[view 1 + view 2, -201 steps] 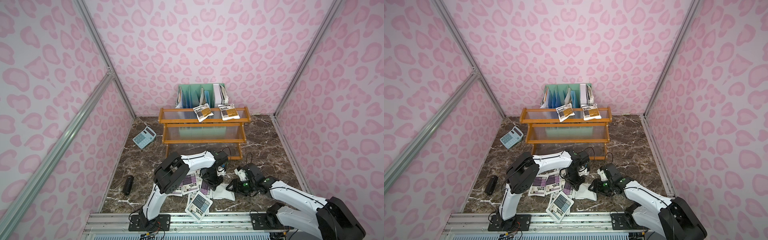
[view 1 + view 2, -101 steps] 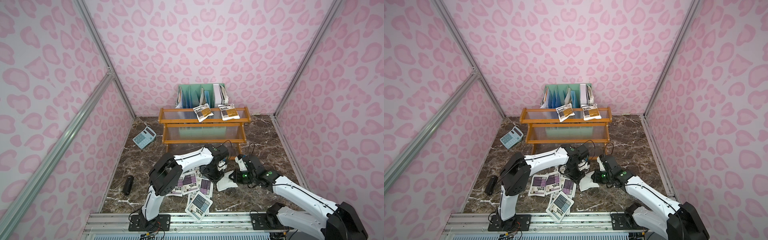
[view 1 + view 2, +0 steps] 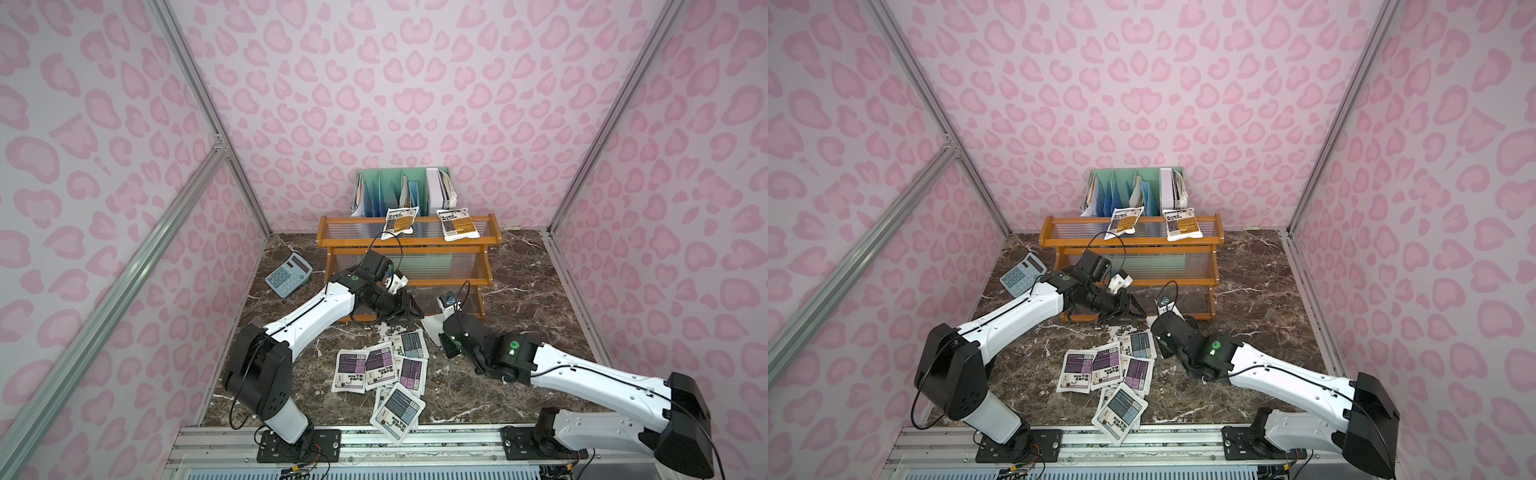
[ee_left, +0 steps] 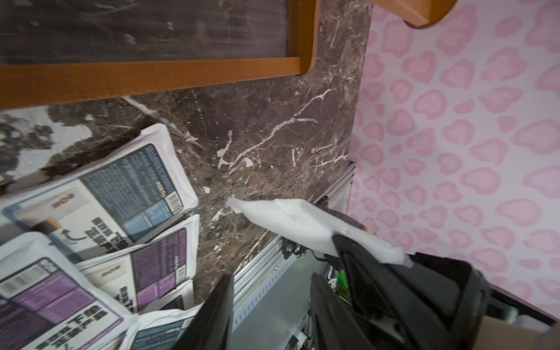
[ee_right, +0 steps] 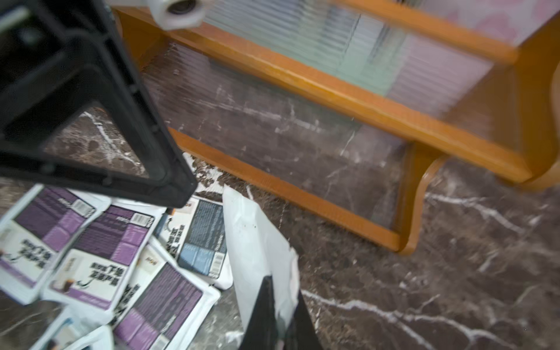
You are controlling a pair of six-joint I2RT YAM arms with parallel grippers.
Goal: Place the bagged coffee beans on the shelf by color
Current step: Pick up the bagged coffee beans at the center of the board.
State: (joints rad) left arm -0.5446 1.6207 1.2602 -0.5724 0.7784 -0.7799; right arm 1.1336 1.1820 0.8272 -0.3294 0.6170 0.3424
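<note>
**Shelf** point(image 3: 436, 246): the top tier holds two yellow pouches point(image 3: 457, 224), lying flat and apart; the lower tiers hold none. **Pile** point(image 3: 384, 370): purple and grey-blue pouches on the floor in front of the shelf. **Pouch** point(image 5: 257, 242): white back showing, clamped at one end by the right gripper point(image 5: 281, 291), its long axis pointing at the shelf just beyond. **Left gripper** point(image 3: 405, 312): jaws apart and empty, just beside the pouch's free end.

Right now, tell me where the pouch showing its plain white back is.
In a top view the white-backed pouch is clamped in the right gripper, before the bottom tier of the wooden shelf, right of the piled purple and grey-blue pouches.
</note>
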